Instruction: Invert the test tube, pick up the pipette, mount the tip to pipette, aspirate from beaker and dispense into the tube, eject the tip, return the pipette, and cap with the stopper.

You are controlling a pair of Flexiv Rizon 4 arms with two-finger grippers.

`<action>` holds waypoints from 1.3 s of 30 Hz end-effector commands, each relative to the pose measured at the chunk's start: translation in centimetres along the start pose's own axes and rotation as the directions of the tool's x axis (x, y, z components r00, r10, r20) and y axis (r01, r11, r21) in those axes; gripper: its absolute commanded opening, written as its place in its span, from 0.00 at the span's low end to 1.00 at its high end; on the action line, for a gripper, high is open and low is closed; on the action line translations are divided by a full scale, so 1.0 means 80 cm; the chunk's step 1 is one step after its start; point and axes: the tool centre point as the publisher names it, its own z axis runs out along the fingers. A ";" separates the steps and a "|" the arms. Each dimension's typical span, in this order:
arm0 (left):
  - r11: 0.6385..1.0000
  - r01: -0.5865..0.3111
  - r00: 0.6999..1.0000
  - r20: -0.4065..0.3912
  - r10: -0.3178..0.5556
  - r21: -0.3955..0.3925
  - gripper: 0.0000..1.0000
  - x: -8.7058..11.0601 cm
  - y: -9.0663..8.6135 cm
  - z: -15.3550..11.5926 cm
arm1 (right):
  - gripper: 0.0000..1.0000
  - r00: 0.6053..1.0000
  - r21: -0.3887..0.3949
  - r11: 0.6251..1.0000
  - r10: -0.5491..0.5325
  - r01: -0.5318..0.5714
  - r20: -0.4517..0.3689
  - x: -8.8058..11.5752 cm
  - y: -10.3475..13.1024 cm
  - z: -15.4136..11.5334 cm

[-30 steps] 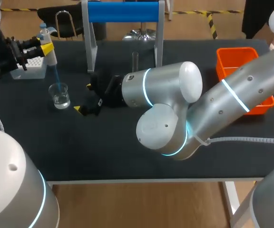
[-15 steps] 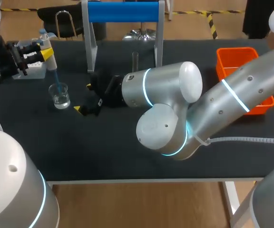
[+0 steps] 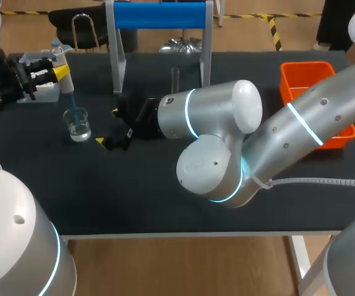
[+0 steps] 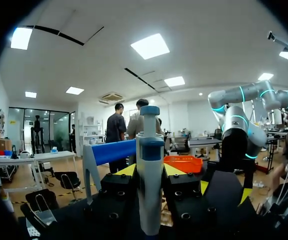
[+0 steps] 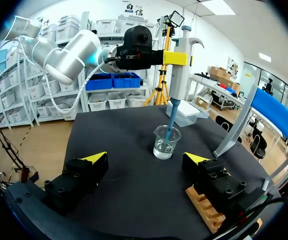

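Gripping the pipette [image 4: 150,170] upright in my left jaws, blue tip [image 5: 171,128] down inside the beaker [image 5: 166,143]. Meanwhile my right jaws are spread wide, low over the counter [image 5: 126,165], beaker just ahead of them.

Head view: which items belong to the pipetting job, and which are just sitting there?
Job: pipette, blue tip, beaker, test tube, left gripper holding the pipette.
Sitting idle: tip box, orange bin, blue-barred stand, right gripper, open.
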 end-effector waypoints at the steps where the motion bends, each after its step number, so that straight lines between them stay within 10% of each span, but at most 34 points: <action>1: 1.000 -0.002 1.000 -0.010 0.002 0.010 0.00 -0.002 0.004 -0.001 | 1.00 1.000 0.000 1.000 0.001 -0.001 0.003 0.001 0.000 0.000; 39: 1.000 0.003 1.000 -0.014 -0.003 0.003 0.00 0.001 0.008 -0.002 | 1.00 0.999 -0.050 0.999 0.001 -0.004 -0.054 -0.005 0.020 -0.022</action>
